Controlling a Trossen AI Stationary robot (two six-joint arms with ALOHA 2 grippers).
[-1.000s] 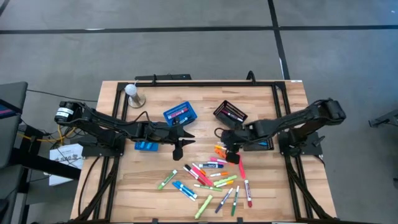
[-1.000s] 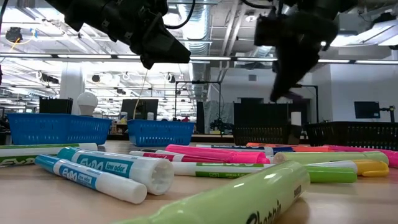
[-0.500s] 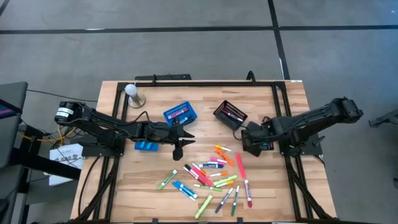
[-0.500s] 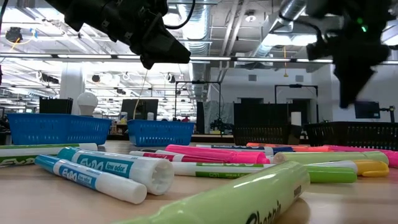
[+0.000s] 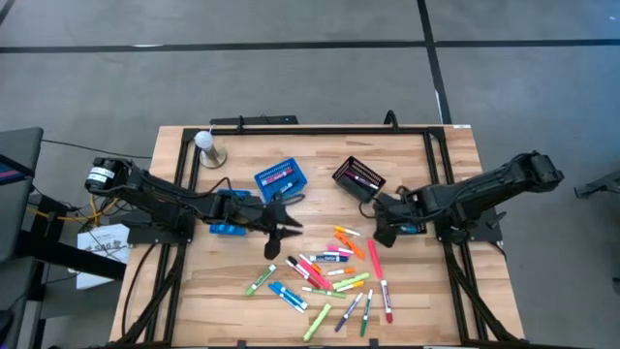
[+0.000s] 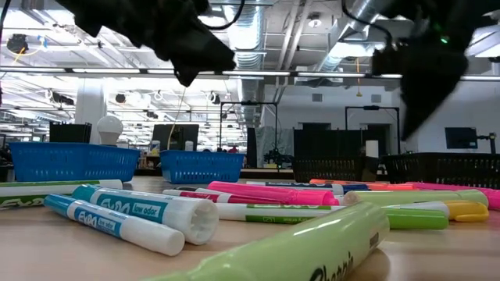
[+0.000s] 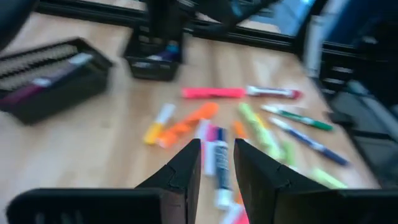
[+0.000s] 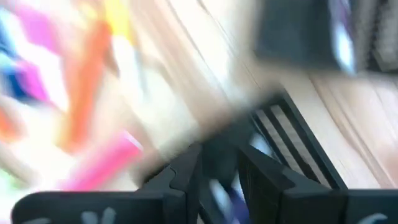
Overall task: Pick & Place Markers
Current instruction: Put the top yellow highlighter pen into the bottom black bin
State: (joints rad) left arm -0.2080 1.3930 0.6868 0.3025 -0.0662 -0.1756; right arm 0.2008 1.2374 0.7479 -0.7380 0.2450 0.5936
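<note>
The markers (image 5: 329, 276) lie scattered on the desk (image 5: 446, 301) — picking is in hand. Left gripper (image 5: 283, 230) hovers beside them, fingers narrowly apart, empty; it must descend onto one. Right gripper (image 5: 381, 231) — fingers' state I cannot tell.

L gripper (image 5: 282, 231) slightly open, empty; R gripper (image 5: 381, 234) raised, empty.

The right gripper (image 5: 381, 233) has pulled back from the markers (image 5: 329, 276); the left gripper (image 5: 287, 231) seems slightly shifted.

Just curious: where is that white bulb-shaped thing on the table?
In the high view, the white bulb stands at the table's far left corner, beyond the blue basket.
</note>
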